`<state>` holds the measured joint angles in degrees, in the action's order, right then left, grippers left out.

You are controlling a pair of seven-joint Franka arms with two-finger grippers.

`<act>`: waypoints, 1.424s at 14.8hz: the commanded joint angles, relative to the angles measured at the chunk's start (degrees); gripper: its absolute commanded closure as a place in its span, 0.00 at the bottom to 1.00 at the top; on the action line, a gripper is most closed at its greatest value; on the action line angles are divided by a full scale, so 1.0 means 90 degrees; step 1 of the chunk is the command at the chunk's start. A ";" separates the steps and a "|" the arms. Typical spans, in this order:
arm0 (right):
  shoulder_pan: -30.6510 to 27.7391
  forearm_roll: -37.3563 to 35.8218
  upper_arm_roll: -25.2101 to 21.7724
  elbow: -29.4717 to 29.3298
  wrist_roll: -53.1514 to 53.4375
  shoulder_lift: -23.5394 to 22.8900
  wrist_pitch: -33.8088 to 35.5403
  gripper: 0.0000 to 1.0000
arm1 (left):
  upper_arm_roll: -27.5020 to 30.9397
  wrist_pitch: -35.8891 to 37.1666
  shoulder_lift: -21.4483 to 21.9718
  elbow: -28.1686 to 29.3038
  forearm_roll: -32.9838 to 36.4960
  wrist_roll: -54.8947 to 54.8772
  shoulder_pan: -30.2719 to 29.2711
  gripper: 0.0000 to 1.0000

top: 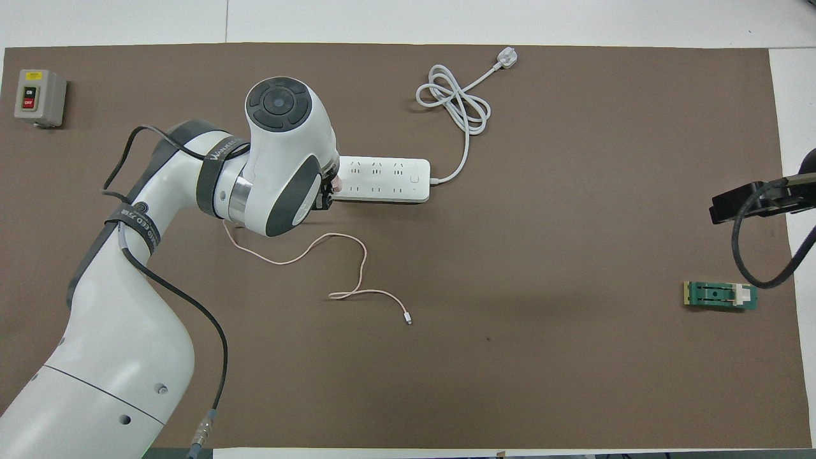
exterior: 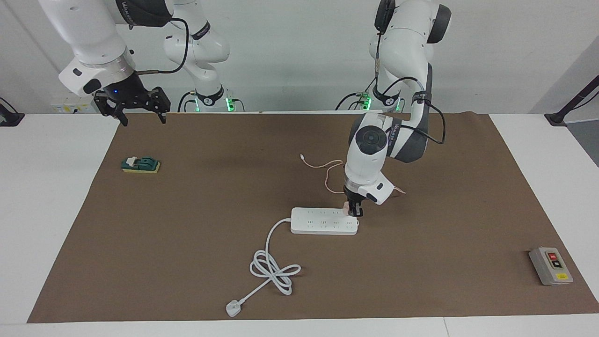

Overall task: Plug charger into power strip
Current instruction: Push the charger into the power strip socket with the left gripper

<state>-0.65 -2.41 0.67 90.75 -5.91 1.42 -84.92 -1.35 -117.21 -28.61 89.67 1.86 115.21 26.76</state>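
The white power strip (exterior: 323,221) lies flat mid-table; it also shows in the overhead view (top: 382,180). My left gripper (exterior: 354,209) points down at the strip's end toward the left arm and is shut on the pale pink charger (exterior: 346,208), which sits against the strip's top there. In the overhead view the charger (top: 336,185) peeks out beside the left gripper (top: 327,191); the wrist hides the rest. Its thin pink cable (top: 357,255) trails toward the robots and ends in a small connector (top: 408,320). My right gripper (exterior: 131,105) waits open, raised over the mat's edge.
The strip's coiled white cord (exterior: 273,269) and three-pin plug (exterior: 232,308) lie farther from the robots. A grey button box (exterior: 551,266) sits at the left arm's end. A green block (exterior: 140,164) lies at the right arm's end, below the right gripper.
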 commanded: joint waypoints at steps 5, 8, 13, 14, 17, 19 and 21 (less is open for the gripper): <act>-0.0114 -0.0035 0.0092 -0.0034 -0.0115 -0.0001 0.0120 0.00 | 0.0033 -0.0257 0.0103 0.0359 -0.0148 0.0070 0.0064 1.00; -0.0094 -0.0035 0.0092 -0.0024 -0.0115 -0.0001 0.0110 0.00 | 0.0033 -0.0374 0.0083 0.0398 -0.0148 0.0070 0.0084 1.00; -0.0085 -0.0035 0.0092 -0.0024 -0.0115 -0.0001 0.0120 0.00 | 0.0042 -0.0618 0.0005 0.0505 -0.0138 0.0080 0.0103 1.00; -0.0085 -0.0035 0.0092 -0.0024 -0.0115 -0.0001 0.0120 0.00 | 0.0042 -0.0677 0.0015 0.0592 -0.0138 0.0080 0.0142 1.00; -0.0094 -0.0035 0.0092 -0.0024 -0.0124 -0.0001 0.0129 0.00 | 0.0042 -0.0920 0.0025 0.0817 -0.0128 0.0090 0.0171 1.00; -0.0104 -0.0035 0.0092 -0.0024 -0.0124 -0.0001 0.0129 0.00 | 0.0042 -0.1135 0.0044 0.0963 -0.0128 0.0080 0.0172 1.00; -0.0104 -0.0035 0.0092 -0.0024 -0.0124 -0.0001 0.0129 0.00 | 0.0052 -0.1147 -0.0014 0.0994 -0.0099 0.0109 0.0230 1.00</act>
<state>-0.63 -2.41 0.76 90.76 -5.91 1.42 -84.87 -1.30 -123.40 -26.63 95.22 1.85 115.22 26.81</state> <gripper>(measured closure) 0.000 0.683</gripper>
